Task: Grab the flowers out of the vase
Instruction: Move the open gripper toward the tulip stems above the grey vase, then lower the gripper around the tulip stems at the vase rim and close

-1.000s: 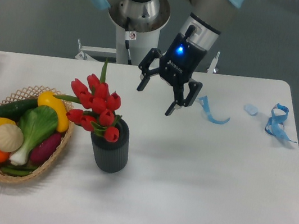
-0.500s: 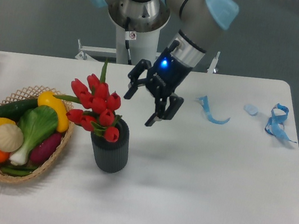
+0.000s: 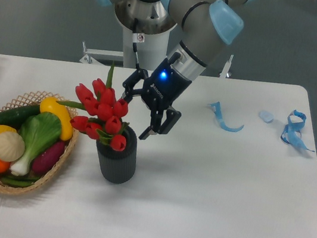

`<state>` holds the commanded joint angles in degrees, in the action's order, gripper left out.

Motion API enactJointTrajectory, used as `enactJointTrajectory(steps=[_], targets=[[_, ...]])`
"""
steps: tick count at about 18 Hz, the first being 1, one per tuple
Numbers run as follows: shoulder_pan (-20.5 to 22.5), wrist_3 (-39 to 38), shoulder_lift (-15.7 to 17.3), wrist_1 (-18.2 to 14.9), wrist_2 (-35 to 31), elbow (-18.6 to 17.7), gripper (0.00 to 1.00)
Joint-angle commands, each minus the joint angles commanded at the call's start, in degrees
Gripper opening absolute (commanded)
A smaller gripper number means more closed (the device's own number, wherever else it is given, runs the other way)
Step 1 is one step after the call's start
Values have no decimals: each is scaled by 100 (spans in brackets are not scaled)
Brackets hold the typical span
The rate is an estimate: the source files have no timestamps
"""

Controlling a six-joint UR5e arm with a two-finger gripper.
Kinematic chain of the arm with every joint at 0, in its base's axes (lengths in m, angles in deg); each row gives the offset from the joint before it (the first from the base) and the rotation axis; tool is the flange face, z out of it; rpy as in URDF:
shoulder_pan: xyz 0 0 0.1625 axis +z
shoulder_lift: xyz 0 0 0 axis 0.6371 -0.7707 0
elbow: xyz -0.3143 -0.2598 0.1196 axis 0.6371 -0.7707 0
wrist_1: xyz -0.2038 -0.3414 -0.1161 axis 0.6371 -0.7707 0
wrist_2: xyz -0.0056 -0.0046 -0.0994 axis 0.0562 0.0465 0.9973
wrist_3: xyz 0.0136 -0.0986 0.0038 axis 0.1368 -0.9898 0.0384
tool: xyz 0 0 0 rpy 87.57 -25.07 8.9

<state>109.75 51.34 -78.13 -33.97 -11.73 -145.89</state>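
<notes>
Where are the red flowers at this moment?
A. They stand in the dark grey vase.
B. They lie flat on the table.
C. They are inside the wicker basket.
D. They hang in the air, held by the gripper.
A: the flowers rise out of the mouth of the vase, while the open gripper is just to their right and holds nothing.

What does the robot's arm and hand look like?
The arm is made of fat silver-grey tubes with light blue caps on its joints. Its hand is black, with two black fingers, small white lettering and a glowing blue light on the side. A small sticker sits on the round grey base.
</notes>
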Motion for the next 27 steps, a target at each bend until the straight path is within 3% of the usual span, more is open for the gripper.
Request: enactJointTrajectory(steps=[22, 23, 24, 27], targets=[[-361, -9, -308, 53, 88, 44, 99], [-360, -9, -308, 79, 88, 35, 94], [-360, -26, -291, 79, 88, 35, 78], [-360, -53, -291, 79, 88, 35, 58]])
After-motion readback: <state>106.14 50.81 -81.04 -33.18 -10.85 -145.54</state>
